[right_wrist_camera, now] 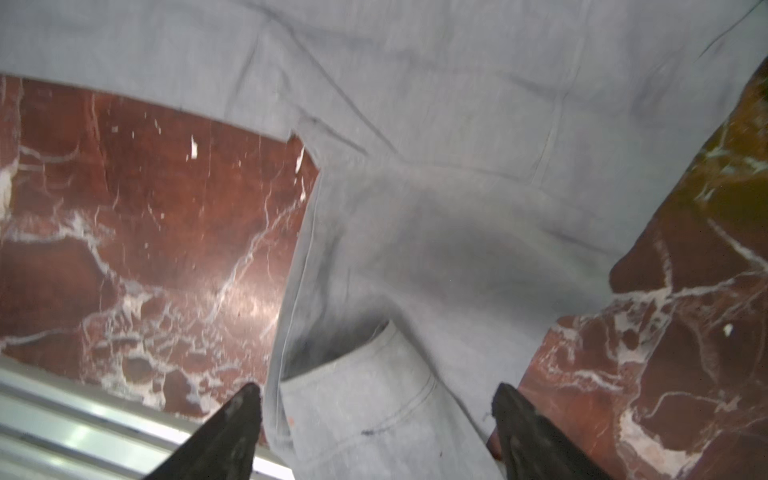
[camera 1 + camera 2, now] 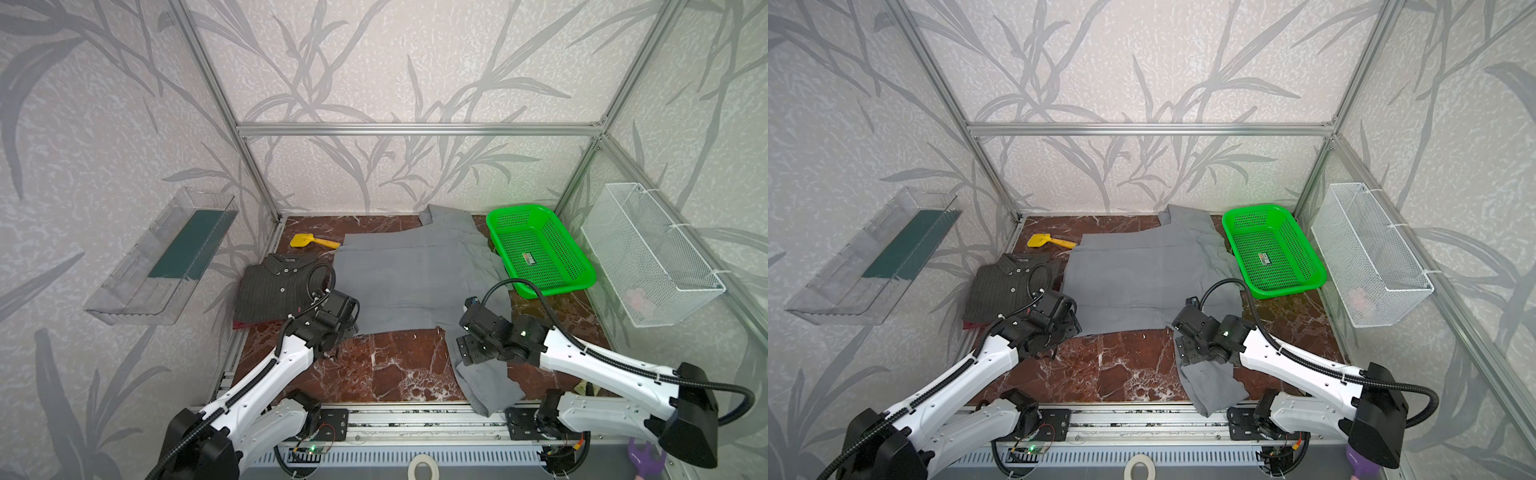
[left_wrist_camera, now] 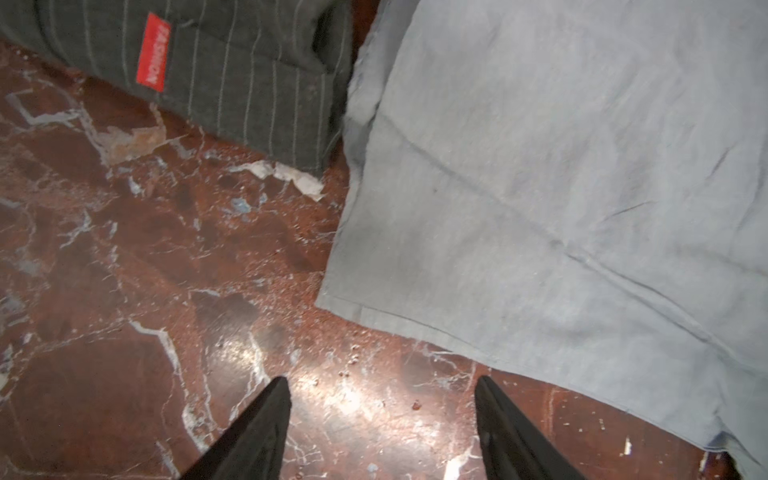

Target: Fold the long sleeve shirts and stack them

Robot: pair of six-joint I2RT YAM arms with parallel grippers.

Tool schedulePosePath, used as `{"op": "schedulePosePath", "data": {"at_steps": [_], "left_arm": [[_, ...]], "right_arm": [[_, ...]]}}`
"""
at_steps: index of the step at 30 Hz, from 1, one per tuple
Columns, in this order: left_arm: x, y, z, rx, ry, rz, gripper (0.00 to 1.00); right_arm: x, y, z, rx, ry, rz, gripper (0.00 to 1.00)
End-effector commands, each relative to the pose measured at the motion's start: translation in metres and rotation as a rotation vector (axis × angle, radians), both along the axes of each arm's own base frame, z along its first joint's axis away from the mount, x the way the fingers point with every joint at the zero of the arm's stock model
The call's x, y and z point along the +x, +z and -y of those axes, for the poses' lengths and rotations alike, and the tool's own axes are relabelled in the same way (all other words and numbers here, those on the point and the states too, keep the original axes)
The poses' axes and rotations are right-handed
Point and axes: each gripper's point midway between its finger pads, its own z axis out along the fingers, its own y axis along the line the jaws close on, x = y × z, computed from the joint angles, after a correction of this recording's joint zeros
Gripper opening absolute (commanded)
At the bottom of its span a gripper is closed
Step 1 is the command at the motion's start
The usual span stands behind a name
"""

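Starting far left: clear bin (image 2: pixel 124 307) up on the wall, dark green strip inside. Down on the desk (image 2: pixel 395 374), pinstriped shirt (image 2: pixel 270 291) folded neat, collar toward the back wall, buttons up, stacked on the red garment (image 2: pixel 249 324), with only a thin red edge peeking out at the near side. Behind that pile, yellow scoop (image 2: pixel 307 241) lying flat near the back corner. Now the left fingers (image 3: pixel 257 428): spread apart, nothing between them, poised over bare marble just beside the near left corner of the grey shirt (image 3: pixel 540 166), clear of the cloth. Red label on the pinstriped shirt in the left wrist view, close to that same corner. Centre stage in both top views, grey shirt spread flat across the middle of the desk, a sleeve up by the back wall, left edge just beside the pinstriped stack, right side rumpled against the green basket (image 2: pixel 557 289). One sleeve trailing from the near right corner toward the front rail, end reaching over the rail. Over that sleeve, the right fingers (image 1: pixel 224 432): wide apart, one either side of the cuff, cloth lying loose between, no pinch on it. Further right, the green basket itself, a small label on its floor. Last, on the right wall, white wire basket (image 2: pixel 648 266), something pink inside, too blurred to name.
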Motion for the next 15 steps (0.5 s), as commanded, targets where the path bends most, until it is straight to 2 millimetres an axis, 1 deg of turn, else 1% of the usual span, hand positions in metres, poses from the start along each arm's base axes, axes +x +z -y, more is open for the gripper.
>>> {"op": "schedulePosePath", "data": {"at_steps": [1,4,8,11,15], "left_arm": [[-0.01,-0.008,-0.015,0.047,0.046,-0.01,0.72],[-0.007,-0.013,-0.021,0.069,0.074,-0.002,0.72],[-0.002,-0.03,-0.023,0.064,0.103,-0.028,0.72],[0.002,-0.042,-0.023,0.054,0.117,-0.053,0.73],[0.008,-0.049,-0.029,0.045,0.149,-0.065,0.72]], "right_arm": [[-0.021,-0.006,0.011,-0.042,-0.022,-0.005,0.85],[-0.032,-0.015,0.017,-0.08,-0.025,-0.054,0.84],[-0.044,-0.027,0.012,-0.052,0.001,-0.092,0.8],[-0.047,-0.028,0.015,-0.087,0.016,-0.091,0.78],[-0.049,-0.032,0.012,-0.1,0.04,-0.096,0.75]]}}
